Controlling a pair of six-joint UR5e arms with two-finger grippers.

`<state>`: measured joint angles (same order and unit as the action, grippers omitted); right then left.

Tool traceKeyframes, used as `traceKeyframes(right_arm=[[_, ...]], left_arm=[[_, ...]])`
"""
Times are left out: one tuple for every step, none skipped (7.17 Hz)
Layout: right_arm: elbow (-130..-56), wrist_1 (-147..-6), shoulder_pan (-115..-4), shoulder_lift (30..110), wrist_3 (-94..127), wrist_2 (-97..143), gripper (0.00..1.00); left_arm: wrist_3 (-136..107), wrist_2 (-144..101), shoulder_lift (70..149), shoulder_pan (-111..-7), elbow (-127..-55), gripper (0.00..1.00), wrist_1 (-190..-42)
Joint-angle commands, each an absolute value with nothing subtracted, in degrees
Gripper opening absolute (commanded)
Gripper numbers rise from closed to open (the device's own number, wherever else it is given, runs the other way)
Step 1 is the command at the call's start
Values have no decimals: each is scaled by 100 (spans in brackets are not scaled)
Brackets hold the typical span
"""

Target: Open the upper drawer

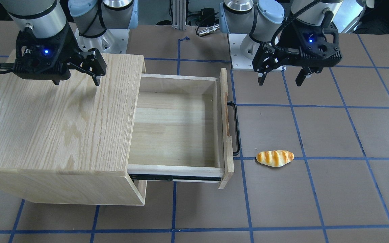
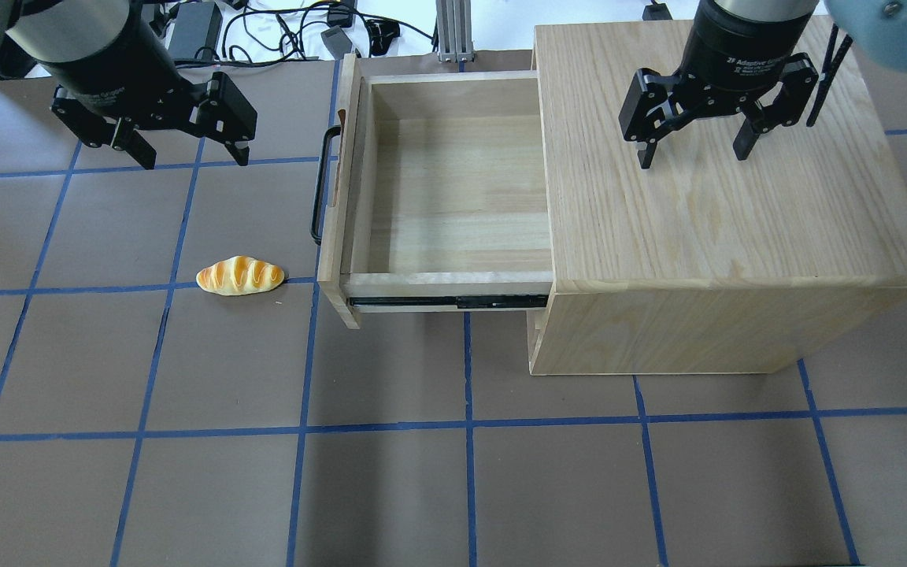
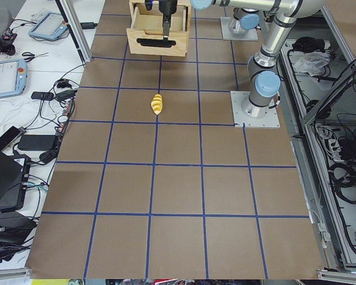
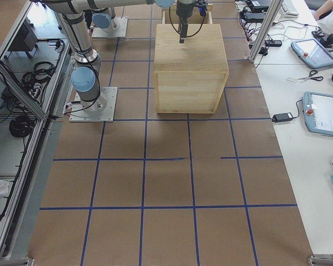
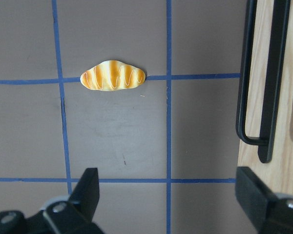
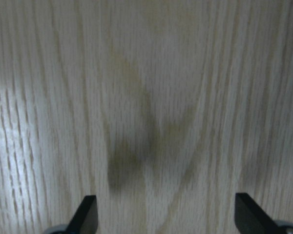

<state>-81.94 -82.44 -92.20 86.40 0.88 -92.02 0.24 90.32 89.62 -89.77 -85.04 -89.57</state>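
Facing the robot: the upper drawer [image 1: 177, 125] stands drawn well out of the cabinet [image 1: 56, 118]. Its black side rail is bared and its bar handle [image 1: 237, 128] is turned toward the left claw [image 1: 280, 80]. That claw hangs over the surface [image 1: 333, 135] with its fingers apart, clear of the handle and holding nothing. I read this as a pull finished and let go. The right claw [image 1: 77, 80], also spread and empty, hangs above the cabinet's top, likely posted there to steady the shell against a pull.

From overhead: the drawer's inside is bare. A bread roll [image 2: 240, 276] lies on the surface near the front panel's corner, not touching it, and seems to play no part in the opening.

Left wrist: the handle sits at the right edge, clear of both fingers, with the roll ahead.

Right wrist: only oak grain and a soft shadow show between the spread fingers. The picture is blurred, so I cannot tell whether the tips touch the wood.

Side views: both claws are too small to add anything.
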Motion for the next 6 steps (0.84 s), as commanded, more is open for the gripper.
traceKeyframes(right_arm=[[-8191, -8244, -9220, 8640, 88, -9202, 100], [-8200, -8244, -9220, 8640, 88, -9202, 100], [-8191, -8244, -9220, 8640, 88, -9202, 100], [-8191, -8244, -9220, 8640, 79, -9202, 100], [-8191, -8244, -9220, 8640, 88, -9202, 100], [-8191, -8244, -9220, 8640, 88, -9202, 100]], left_arm=[[35, 9009, 9228, -8947, -8174, 100, -9017], [26, 9000, 9229, -8947, -8200, 100, -9009], [9, 8965, 9220, -8947, -8218, 100, -9009], [9, 8965, 9220, -8956, -8226, 100, -9009], [9, 8965, 9211, -8956, -8235, 100, -9009], [9, 8965, 9211, -8956, -8235, 100, -9009]])
